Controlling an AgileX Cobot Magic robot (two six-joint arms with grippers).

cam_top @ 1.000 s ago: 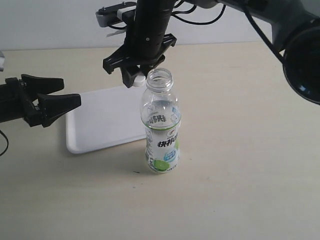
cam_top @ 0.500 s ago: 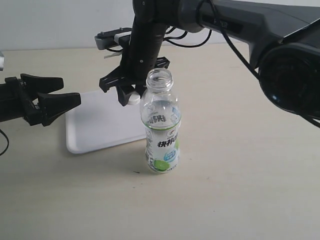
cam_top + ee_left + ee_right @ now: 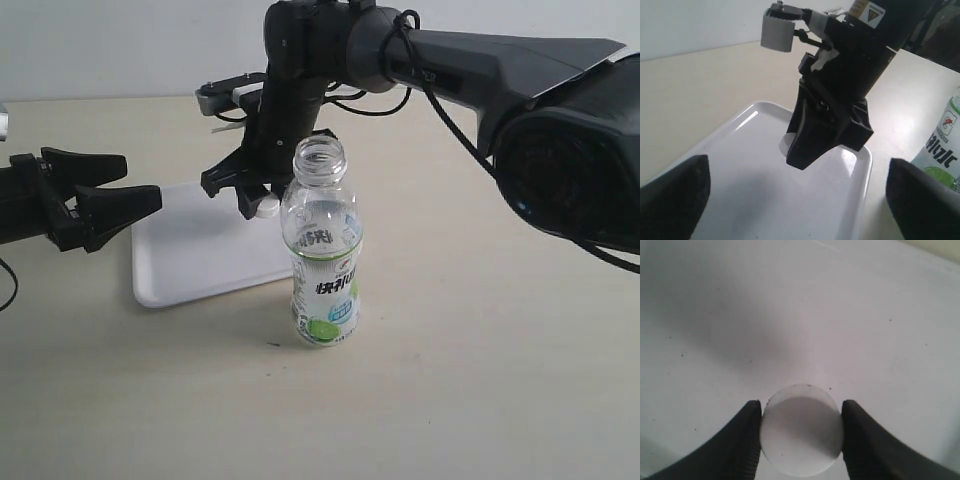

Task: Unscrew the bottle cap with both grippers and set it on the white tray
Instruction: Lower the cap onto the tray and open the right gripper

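Note:
The clear bottle (image 3: 323, 250) with the lime label stands upright on the table, its neck open. The white bottle cap (image 3: 266, 207) is pinched between the black fingers of my right gripper (image 3: 262, 205), just above the white tray (image 3: 190, 260) near its right edge. In the right wrist view the cap (image 3: 801, 435) fills the gap of the right gripper (image 3: 801, 407), with the tray (image 3: 840, 315) close beneath. My left gripper (image 3: 140, 182) hangs open at the tray's left side, holding nothing. The left wrist view shows the right gripper (image 3: 805, 155) low over the tray (image 3: 740, 165).
The tan table (image 3: 480, 380) stretches around the bottle. The right arm (image 3: 450, 60) reaches in from the upper right, over and behind the bottle's open neck. A pale wall runs along the back.
My right gripper has carried the cap down and a little left, away from the bottle's neck and lower over the tray. The left gripper and the bottle have stayed still.

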